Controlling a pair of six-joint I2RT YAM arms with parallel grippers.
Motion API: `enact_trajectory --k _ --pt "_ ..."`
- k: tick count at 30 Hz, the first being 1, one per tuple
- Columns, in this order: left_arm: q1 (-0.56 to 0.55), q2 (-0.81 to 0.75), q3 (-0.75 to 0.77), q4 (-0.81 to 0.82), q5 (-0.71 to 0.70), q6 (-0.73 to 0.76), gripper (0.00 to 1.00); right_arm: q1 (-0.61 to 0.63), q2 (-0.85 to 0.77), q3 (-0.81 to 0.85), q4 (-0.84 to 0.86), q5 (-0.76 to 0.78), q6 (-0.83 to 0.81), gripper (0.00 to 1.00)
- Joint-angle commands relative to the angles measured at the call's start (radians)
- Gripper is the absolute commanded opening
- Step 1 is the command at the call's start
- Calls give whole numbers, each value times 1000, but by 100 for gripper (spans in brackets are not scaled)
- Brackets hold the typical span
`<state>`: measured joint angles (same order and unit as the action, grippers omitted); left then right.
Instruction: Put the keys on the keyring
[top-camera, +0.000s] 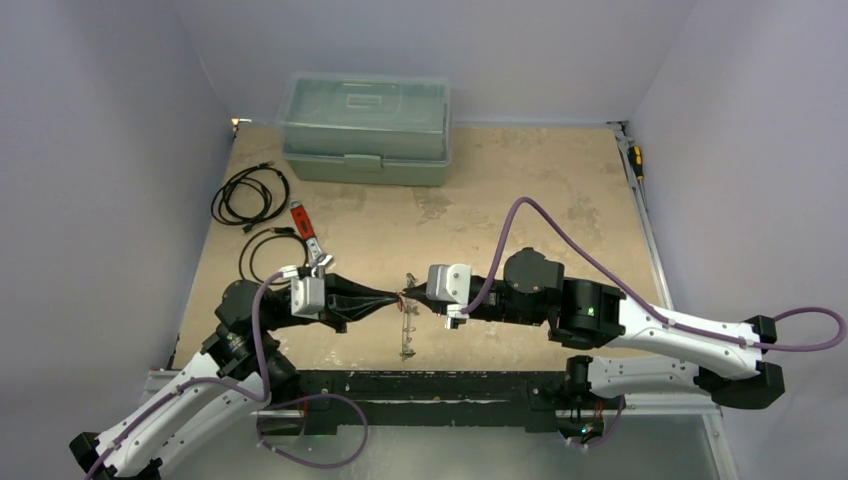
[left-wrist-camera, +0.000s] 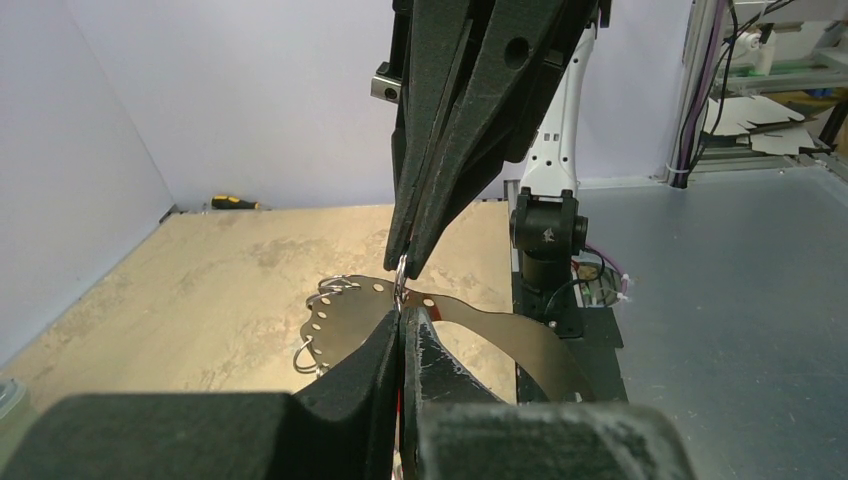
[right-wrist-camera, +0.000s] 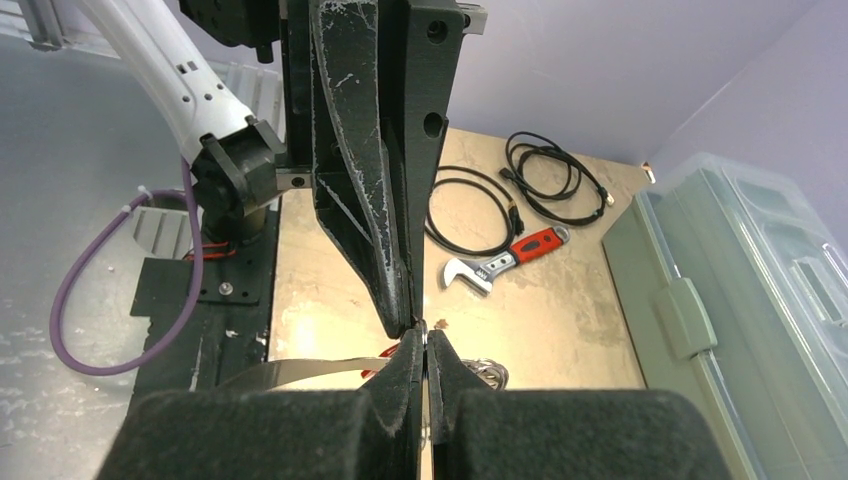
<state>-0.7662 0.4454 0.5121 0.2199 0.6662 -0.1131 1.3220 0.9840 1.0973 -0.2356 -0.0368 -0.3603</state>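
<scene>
Both grippers meet tip to tip above the table's near middle. The keyring (left-wrist-camera: 345, 325) is a flat silvery band with a row of holes and small split rings (left-wrist-camera: 335, 285), and it hangs below the tips (top-camera: 407, 335). My left gripper (left-wrist-camera: 402, 312) is shut, with a sliver of a red key head (left-wrist-camera: 399, 400) between its jaws. My right gripper (right-wrist-camera: 424, 335) is shut on a small ring (left-wrist-camera: 401, 270) of the keyring. From the right wrist the band (right-wrist-camera: 300, 368) runs off to the left. Any other keys are hidden.
A red-handled wrench (top-camera: 308, 235) and two coiled black cables (top-camera: 250, 195) lie at the left of the table. A green lidded box (top-camera: 365, 128) stands at the back. A screwdriver (top-camera: 635, 160) lies along the far right edge.
</scene>
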Motion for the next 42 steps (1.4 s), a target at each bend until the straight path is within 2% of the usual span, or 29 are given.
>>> enact_trajectory --k 1,10,17,18,22,26,34,42 --pt "0 -12 4 19 -7 -2 0 2 -9 42 50 6 -9 0" --pt "1 -10 18 -10 -28 7 0 2 -88 24 62 28 -12 0" --pt "0 -7 16 -2 -19 5 0 2 -80 20 52 25 -8 0" --pt "0 -7 16 -2 -21 5 3 2 -77 19 54 24 -8 0" --pt "0 -19 13 -1 -25 12 33 2 -72 12 69 3 -4 0" --pt "1 -37 9 7 -27 11 45 2 -56 6 89 -7 -2 0" --pt "0 -33 3 29 -6 -7 45 2 -18 10 132 -49 5 0" --pt "1 -33 1 32 -14 -12 36 2 23 24 158 -80 3 0"
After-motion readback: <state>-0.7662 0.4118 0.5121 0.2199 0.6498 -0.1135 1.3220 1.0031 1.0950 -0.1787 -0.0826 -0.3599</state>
